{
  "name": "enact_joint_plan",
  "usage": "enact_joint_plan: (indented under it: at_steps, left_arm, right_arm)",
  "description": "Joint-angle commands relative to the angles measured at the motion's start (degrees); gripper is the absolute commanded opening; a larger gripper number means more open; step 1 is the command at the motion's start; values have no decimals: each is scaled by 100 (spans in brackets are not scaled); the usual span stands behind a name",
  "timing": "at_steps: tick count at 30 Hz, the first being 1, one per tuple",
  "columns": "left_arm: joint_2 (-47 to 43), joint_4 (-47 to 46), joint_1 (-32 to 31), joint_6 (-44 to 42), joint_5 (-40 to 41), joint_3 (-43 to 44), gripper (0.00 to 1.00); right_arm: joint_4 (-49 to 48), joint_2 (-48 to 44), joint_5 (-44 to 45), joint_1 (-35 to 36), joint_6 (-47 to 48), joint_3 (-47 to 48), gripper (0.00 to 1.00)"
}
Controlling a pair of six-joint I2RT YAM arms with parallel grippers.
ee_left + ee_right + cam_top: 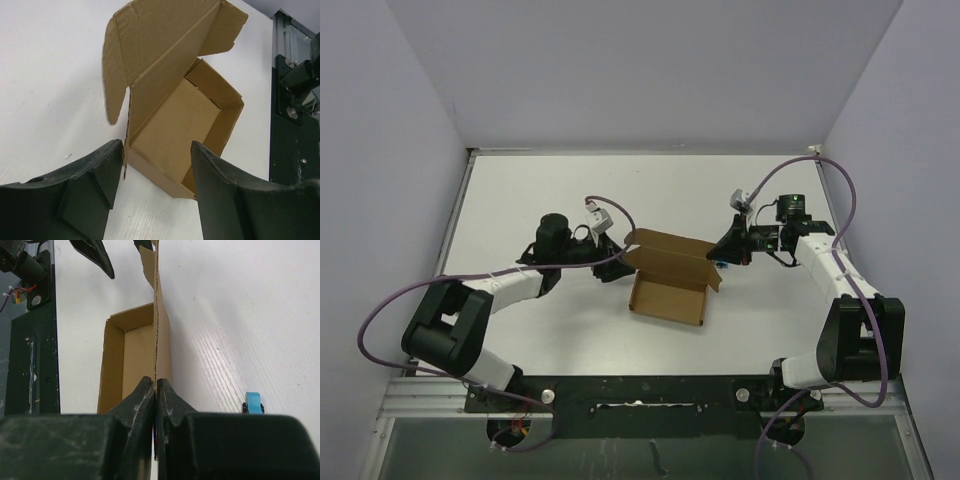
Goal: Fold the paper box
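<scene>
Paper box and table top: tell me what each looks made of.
The paper box looks like brown corrugated cardboard, matte and unprinted: the flap's cut edge is finely wavy, and a fold line shows perforations. The table top is white with a slight sheen and faint grain-like streaks, probably painted or laminated board; the pictures leave that open.

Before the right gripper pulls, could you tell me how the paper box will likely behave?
Probably light: the paper box is thin, empty board, so it may slide on the smooth table. The lid would likely swing at its crease. The edge pinched by the right gripper might bend.
</scene>
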State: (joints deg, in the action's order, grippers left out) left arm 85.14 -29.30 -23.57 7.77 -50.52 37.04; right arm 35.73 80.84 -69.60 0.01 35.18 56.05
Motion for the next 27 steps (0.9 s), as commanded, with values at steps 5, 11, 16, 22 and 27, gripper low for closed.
enact_joint_plan:
  at_steps: [5,11,16,22,27]
  left_arm:
    - [532,-244,-196,-296,170,550,35]
    - [573,-446,-243,-246,147,538,0]
    - [290,-225,-283,-414,530,407,0]
    - [-268,370,-520,-777,1430,198,0]
    - [-517,831,-837,-913,2314,207,0]
  right_arm:
    - [-39,-162,-156,250,145,204,0]
    - [-14,-125,-57,287,167,237,5]
    - [347,-228,428,240,437,496,27]
    - [914,-976,964,89,1219,807,59]
    - [1383,-1406,412,1001,2184,490,65]
